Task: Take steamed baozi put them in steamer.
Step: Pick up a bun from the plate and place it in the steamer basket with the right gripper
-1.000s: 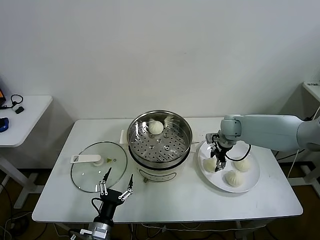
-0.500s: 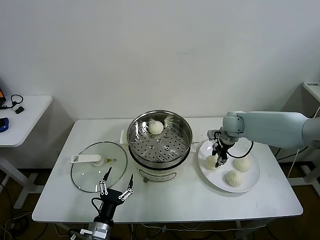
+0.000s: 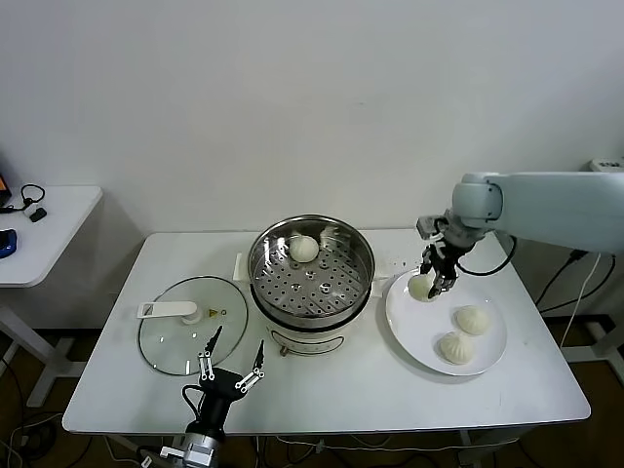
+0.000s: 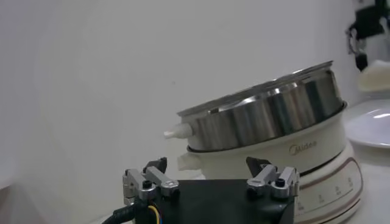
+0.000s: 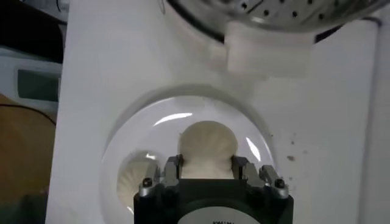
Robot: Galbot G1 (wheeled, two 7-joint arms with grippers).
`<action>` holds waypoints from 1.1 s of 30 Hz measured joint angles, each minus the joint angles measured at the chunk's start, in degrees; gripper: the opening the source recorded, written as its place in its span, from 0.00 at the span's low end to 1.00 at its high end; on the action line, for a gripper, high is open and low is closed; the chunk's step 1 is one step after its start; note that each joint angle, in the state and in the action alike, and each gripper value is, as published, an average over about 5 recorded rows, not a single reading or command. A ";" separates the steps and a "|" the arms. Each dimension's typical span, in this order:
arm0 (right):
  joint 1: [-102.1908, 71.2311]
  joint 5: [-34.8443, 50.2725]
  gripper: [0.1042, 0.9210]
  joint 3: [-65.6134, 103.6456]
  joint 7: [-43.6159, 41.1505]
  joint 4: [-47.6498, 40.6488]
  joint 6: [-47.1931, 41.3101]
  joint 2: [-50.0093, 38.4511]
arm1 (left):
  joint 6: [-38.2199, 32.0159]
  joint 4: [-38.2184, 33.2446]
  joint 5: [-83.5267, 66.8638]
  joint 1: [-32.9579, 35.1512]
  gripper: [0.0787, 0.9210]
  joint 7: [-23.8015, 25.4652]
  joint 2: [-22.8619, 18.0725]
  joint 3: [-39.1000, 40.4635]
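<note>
Right gripper: I see my right gripper [image 3: 436, 279] above the far-left edge of the white plate [image 3: 427, 342], fingers clamped on 1 steamed baozi [image 3: 420, 287]; the wrist view shows the held bun [image 5: 206, 150] pinched between both fingers, lifted clear of the plate [image 5: 131, 134] below it

Left gripper: my left gripper [image 3: 230, 366] sits low at the front table edge, just in front of the glass lid [image 3: 180, 337]; its fingers are spread wide and hold nothing; in its own wrist view the fingers [image 4: 271, 178] point toward the steamer body [image 4: 274, 128]

Steamer: the steamer [image 3: 311, 282] stands mid-table on its white base; 1 baozi [image 3: 305, 249] already lies on the perforated tray, toward the far side

Plate: 2 baozi rest on it, 1 toward the right [image 3: 472, 319] and 1 nearer the front [image 3: 455, 347]; they sit just beside each other; I cannot tell whether they touch

Count: 4 baozi in all; 1 in the steamer, 1 in my right gripper, 2 on the plate

Lid: lies flat on the table [image 3: 117, 380] to the left of the steamer, white handle [image 3: 168, 310] toward the far-left
</note>
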 measured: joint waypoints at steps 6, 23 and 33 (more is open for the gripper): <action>6.29 3.27 0.56 -0.85 -1.87 2.28 0.22 1.40 | -0.07 -0.05 0.03 0.00 0.88 0.00 0.00 0.48; 11.13 10.98 0.56 2.77 -2.53 0.86 -1.41 11.98 | -0.18 -1.05 -0.13 0.35 0.88 -0.09 0.00 1.19; 5.96 13.27 0.56 6.71 -0.45 -4.02 -3.24 20.58 | -0.20 -1.65 -0.19 0.47 0.88 -0.06 0.00 1.24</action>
